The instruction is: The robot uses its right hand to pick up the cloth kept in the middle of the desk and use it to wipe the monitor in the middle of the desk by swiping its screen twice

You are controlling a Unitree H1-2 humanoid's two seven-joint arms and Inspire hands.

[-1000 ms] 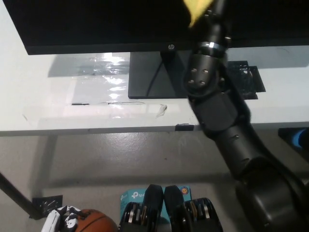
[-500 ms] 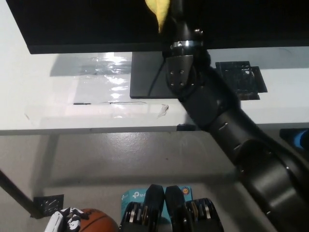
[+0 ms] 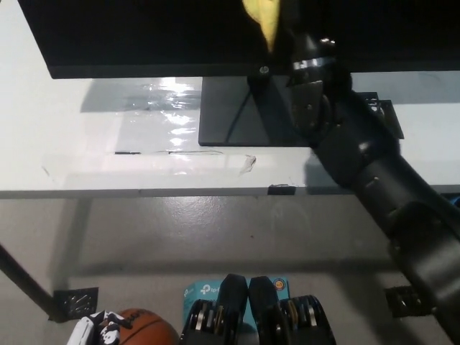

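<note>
The black monitor (image 3: pixel 144 36) spans the top of the head view above the white desk (image 3: pixel 86 158). A yellow cloth (image 3: pixel 263 21) is pressed on the lower part of the screen, a little right of its middle. My black right arm (image 3: pixel 359 158) rises from the bottom right to it. My right hand (image 3: pixel 296 25) is dark against the dark screen and partly cut off by the top edge, shut on the cloth. A small part of my white left hand (image 3: pixel 85 333) rests at the bottom left corner, low beside an orange ball.
The monitor's flat black stand (image 3: pixel 233 115) sits mid-desk under my forearm. Shiny clear tape (image 3: pixel 162 118) covers the desk left of it. A dark plate (image 3: pixel 384 115) lies at the right. Below the desk edge are grey floor, an orange basketball (image 3: pixel 147 332) and a teal box (image 3: pixel 205 291).
My right arm swept the cloth left across the screen, then back to the right. The whole picture has also shifted slightly to the right.
</note>
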